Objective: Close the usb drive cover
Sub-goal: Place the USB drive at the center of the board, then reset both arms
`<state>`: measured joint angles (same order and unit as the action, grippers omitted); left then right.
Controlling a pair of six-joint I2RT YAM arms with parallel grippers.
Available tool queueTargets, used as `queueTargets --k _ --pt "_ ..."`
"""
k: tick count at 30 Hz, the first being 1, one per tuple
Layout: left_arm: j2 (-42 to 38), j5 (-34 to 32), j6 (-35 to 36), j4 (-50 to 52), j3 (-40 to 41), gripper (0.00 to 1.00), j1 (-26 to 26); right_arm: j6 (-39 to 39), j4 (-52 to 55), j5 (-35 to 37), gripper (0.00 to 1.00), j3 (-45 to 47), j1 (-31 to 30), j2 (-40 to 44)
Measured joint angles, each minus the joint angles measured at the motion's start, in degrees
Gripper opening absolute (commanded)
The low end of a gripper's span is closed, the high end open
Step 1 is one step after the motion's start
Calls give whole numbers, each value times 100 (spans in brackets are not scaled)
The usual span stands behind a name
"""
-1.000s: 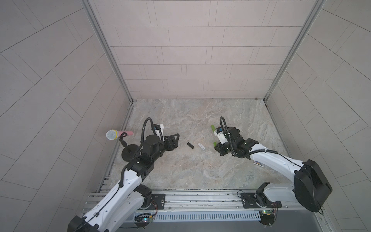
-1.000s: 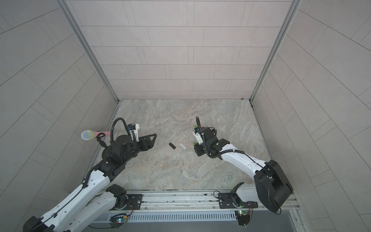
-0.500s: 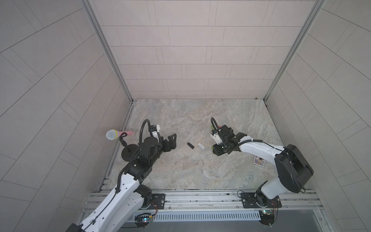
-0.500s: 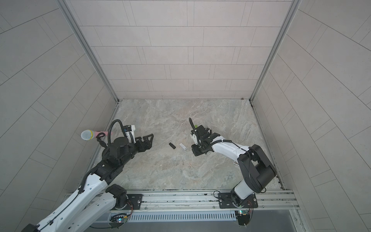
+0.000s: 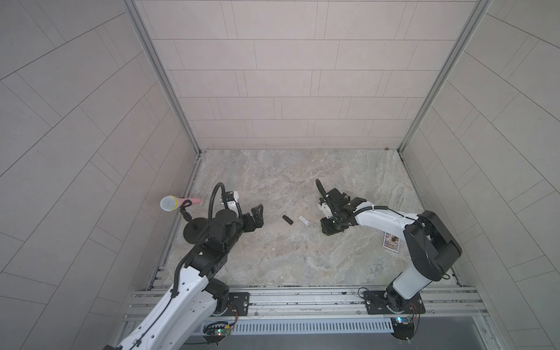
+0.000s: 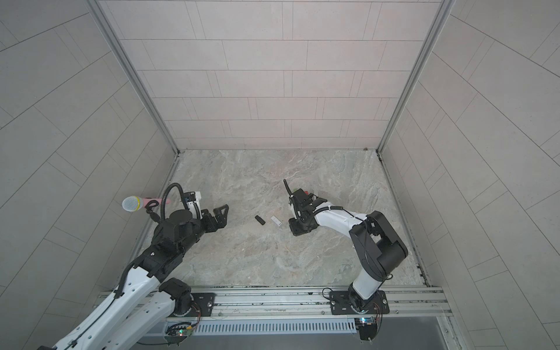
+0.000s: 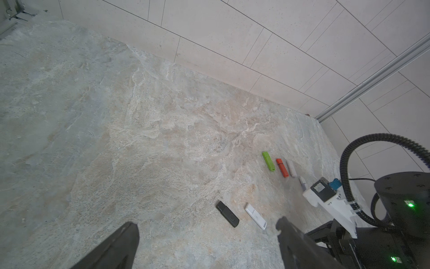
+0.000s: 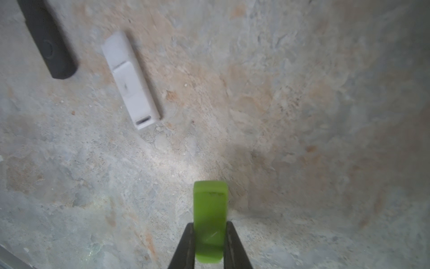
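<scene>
right gripper (image 8: 209,224): pinched tight on a green piece (image 8: 210,205) that sticks out past the tips, low over the desk (image 5: 272,257), right of middle
green piece: cap or short drive body, cannot tell which; blurred
left gripper (image 7: 206,224): spread wide, empty, at left, facing the middle drives
white usb drive (image 8: 130,79): flat on desk, near the right gripper on its left, untouched; seam across the body
black usb drive (image 8: 48,44): flat, just left of the white one, apart from it
green usb drive (image 7: 268,161), orange usb drive (image 7: 282,167): side by side on the far side of the right arm
handling: probably light, stiff, smooth plastic; slides on the desk and may twist out of a narrow pinch
grip spot: long flat sides, mid-body, mating end left free
step guess: cover not yet on; needs a straight, lined-up push
</scene>
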<state>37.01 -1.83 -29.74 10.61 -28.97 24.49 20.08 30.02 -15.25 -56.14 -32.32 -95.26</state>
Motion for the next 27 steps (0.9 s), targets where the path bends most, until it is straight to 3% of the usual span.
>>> queueTargets --k 7,13,19,23,25,27 --pt "-7 -31 50 44 39 100 -2 120 214 286 26 -348 -109 -435" --pt "-4 -136 160 46 37 100 -26 170 374 450 55 -363 -118 -289" --pt "179 -439 352 39 37 100 -52 22 409 1108 60 -363 -114 927" --pt "396 -905 608 15 37 100 -94 -168 -13 2214 64 -90 -4 2090" --pt "516 -1204 756 -35 37 100 -146 -302 -391 2771 70 251 151 2610" --pt "671 -1558 890 -138 35 100 -245 -522 -992 3331 85 809 435 3134"
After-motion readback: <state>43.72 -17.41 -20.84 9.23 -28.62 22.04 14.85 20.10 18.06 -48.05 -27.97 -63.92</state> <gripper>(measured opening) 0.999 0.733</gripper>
